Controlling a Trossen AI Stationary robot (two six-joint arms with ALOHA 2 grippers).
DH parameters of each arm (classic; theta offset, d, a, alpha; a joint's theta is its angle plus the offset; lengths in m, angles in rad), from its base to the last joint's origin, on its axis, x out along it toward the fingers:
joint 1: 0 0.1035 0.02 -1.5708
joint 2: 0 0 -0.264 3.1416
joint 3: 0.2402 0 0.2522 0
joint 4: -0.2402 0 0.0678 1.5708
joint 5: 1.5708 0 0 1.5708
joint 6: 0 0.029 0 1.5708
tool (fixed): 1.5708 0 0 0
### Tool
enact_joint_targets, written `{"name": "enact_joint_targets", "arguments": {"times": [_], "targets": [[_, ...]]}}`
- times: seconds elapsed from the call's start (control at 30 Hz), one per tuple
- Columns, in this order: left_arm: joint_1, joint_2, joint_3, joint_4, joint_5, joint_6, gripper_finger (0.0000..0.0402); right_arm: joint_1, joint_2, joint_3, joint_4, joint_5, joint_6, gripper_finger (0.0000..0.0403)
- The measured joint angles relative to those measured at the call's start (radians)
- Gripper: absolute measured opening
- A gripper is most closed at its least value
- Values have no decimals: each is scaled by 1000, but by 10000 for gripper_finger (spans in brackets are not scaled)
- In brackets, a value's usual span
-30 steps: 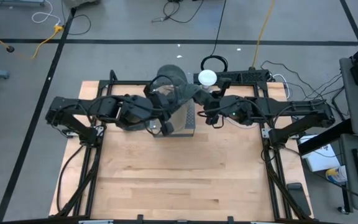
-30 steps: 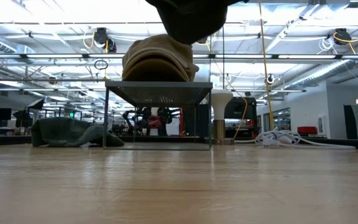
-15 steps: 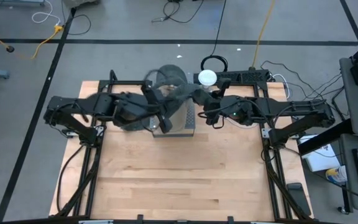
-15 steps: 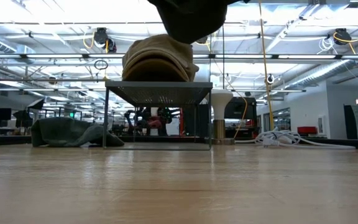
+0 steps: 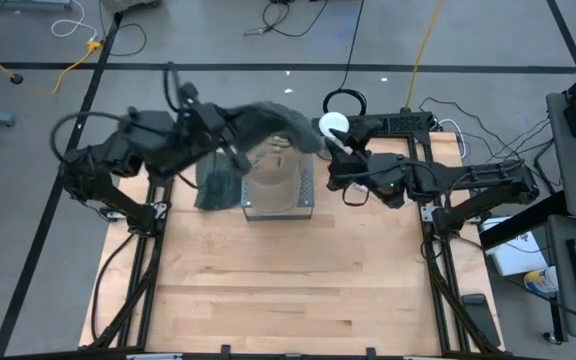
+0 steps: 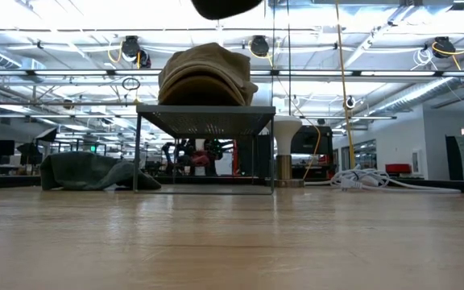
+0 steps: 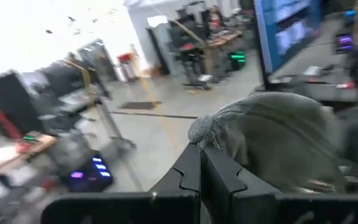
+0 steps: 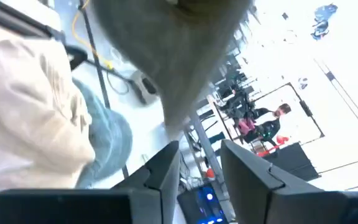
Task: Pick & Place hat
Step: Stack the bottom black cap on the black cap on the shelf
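Observation:
A dark grey hat (image 5: 273,122) hangs in the air above a metal rack (image 6: 205,113); my left gripper (image 5: 236,148) is shut on its left side. A beige hat (image 6: 206,76) rests on the rack's top. Another grey hat (image 6: 95,171) lies on the table left of the rack. My right gripper (image 8: 197,168) stands open at the held hat's right side, the hat's edge (image 8: 176,118) just beyond its fingertips. In the low view only the held hat's underside (image 6: 225,6) shows at the top. My left gripper pinches a bunched bit of the grey hat's edge (image 7: 205,132) between its two fingertips. The fingers come at it roughly level from the table's left side. The hat spreads out beyond the fingers, lifted clear of the beige hat and the rack.
A white round thing on a stand (image 5: 333,124) and cables (image 5: 408,120) sit at the table's far edge behind the right arm. The near half of the wooden table (image 5: 288,290) is bare. A person (image 8: 281,115) sits far off in the room.
My left gripper has risen and drawn back toward the table's left and far edges, taking the dark grey hat with it. The hat has gone up, clear of the beige hat, and its left side is pulled out toward the left.

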Motion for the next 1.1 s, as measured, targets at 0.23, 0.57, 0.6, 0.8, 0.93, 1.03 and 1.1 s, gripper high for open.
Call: {"name": "enact_joint_targets", "arguments": {"times": [0.23, 0.57, 0.6, 0.8, 0.93, 1.03, 1.1], "targets": [[6, 1, 30, 13, -147, 212, 1, 70, -1, 0, 24, 107, 97, 117], [108, 33, 32, 66, -186, 524, 0, 176, -1, 0, 24, 122, 195, 114], [132, 41, 32, 71, -177, 539, 0, 184, -1, 0, 24, 122, 196, 114], [294, 81, 32, 73, -85, 567, 0, 215, -1, 0, 25, 125, 197, 111], [386, 127, 32, 68, -43, 570, 0, 225, -1, 0, 25, 150, 197, 111], [449, 169, 32, 65, 24, 549, 0, 225, -1, 0, 25, 151, 197, 112], [483, 198, 32, 66, 52, 536, 0, 224, -1, 0, 25, 151, 197, 111]]}}
